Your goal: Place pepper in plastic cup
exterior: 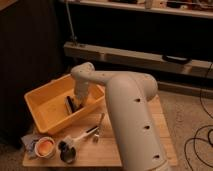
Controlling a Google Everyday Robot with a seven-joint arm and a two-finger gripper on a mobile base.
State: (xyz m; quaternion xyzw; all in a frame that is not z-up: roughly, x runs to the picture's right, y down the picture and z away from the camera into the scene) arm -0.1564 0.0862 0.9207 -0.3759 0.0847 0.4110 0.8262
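Note:
My gripper (75, 103) is down inside the yellow plastic bin (42, 107), near its right wall, at the end of the big white arm (125, 100) that reaches in from the right. Something dark shows at the gripper's tip in the bin; I cannot tell what it is. The green pepper is out of view. The translucent yellow-green plastic cup is out of view too. The arm hides the right part of the bin and much of the table.
The bin stands on a small wooden table (160, 125). In front of it are a white cup with orange inside (45, 147), a dark metal cup (67, 153), a white-handled utensil (82, 135) and a fork (98, 129). Dark shelving stands behind.

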